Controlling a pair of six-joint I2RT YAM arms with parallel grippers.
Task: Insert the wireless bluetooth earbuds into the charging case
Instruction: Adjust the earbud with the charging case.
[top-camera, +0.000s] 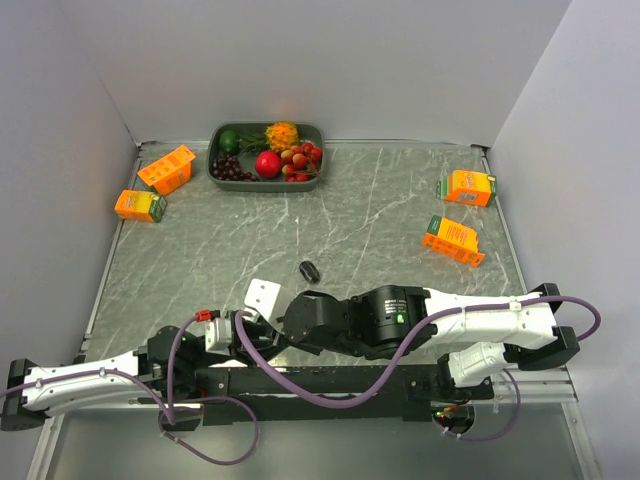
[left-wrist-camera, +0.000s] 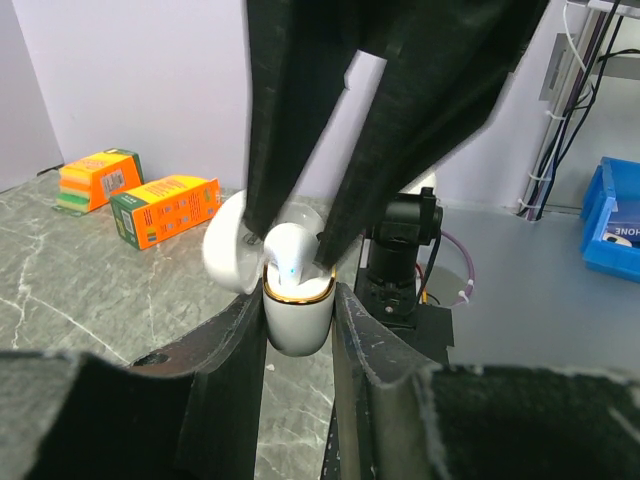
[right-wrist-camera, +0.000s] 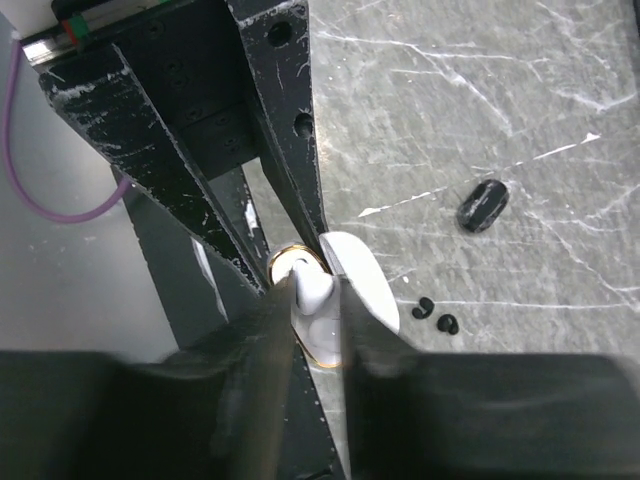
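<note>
four orange cartons (top-camera: 166, 169), one fruit tray (top-camera: 216, 170), two small black buds (right-wrist-camera: 435, 315)

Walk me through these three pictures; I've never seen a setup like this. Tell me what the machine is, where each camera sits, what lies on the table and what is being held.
These are two robot arms bolted at the near edge of a marble-patterned table. The overhead view looks down from behind them; the other two views come from cameras on each wrist.

On the table: four orange cartons, a grey tray of toy fruit, a dark oval object and two tiny black earbuds.

The left gripper has its jaws shut on a white charging case, lid open. The right gripper reaches across from above and is opening its fingers around a white earbud, which sits at the case's gold-rimmed mouth. How far in it is cannot be told.
</note>
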